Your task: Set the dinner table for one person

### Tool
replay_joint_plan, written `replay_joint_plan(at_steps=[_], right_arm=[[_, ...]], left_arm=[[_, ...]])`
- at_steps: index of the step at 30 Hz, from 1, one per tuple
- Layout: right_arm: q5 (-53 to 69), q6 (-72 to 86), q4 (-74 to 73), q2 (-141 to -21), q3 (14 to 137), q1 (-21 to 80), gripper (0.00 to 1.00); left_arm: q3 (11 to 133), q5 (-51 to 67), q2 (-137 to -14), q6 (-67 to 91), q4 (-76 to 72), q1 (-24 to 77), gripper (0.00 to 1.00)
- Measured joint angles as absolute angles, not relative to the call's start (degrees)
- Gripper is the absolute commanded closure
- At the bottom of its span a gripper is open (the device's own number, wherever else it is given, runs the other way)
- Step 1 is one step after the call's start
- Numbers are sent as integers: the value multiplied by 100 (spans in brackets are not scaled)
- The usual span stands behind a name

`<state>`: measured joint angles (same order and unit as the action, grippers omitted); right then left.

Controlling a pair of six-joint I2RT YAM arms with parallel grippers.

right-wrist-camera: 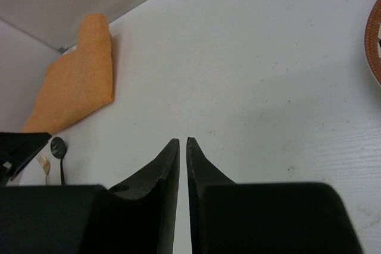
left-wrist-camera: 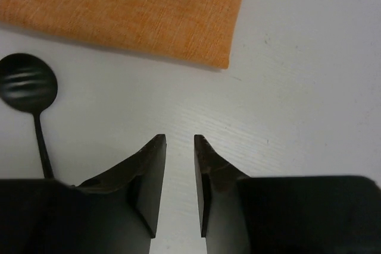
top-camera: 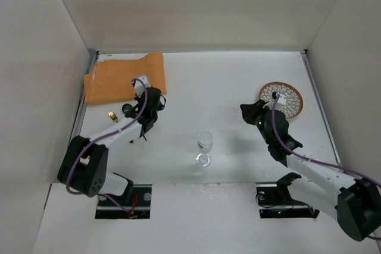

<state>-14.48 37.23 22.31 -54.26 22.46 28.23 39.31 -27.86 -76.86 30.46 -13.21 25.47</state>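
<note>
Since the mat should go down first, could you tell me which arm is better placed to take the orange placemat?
Left, probably. The left gripper hangs empty just short of a corner of the orange placemat, while the right gripper is across the dinner table, beside the plate.

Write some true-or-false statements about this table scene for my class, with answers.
1. The glass stands upright on the dinner table, between the two arms. True.
2. The plate lies on the orange placemat. False: the plate lies on bare table at the right, while the placemat lies at the far left.
3. The left tool holds the black spoon. False: it holds nothing, and the spoon lies on the table beside it.
4. A fork lies near the spoon, off the placemat. True.
5. The right tool grips the plate's rim. False: it is over bare table beside the plate, holding nothing.
</note>
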Motion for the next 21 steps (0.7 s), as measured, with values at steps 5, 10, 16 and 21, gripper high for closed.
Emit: replay_joint_plan(at_steps=[5,10,16,21], right_arm=[[-1382,3706,2231,-5450,2246,2825,67],[-1293,3686,2235,-5450,2246,2847,59],[-1201,3686,2233,-5481,2246,2860,55],[-1192,3684,2235,-5481,2246,2860,55]], left_arm=[[4875,-2724,-8875,2987,-1479,2281,48],[5784,-2698,-9935,2987,-1433,2064,44],[6514,-2698,-10866,3028,-1210,1977,50],[7196,-2716,-11533,2961,-963,1977,64]])
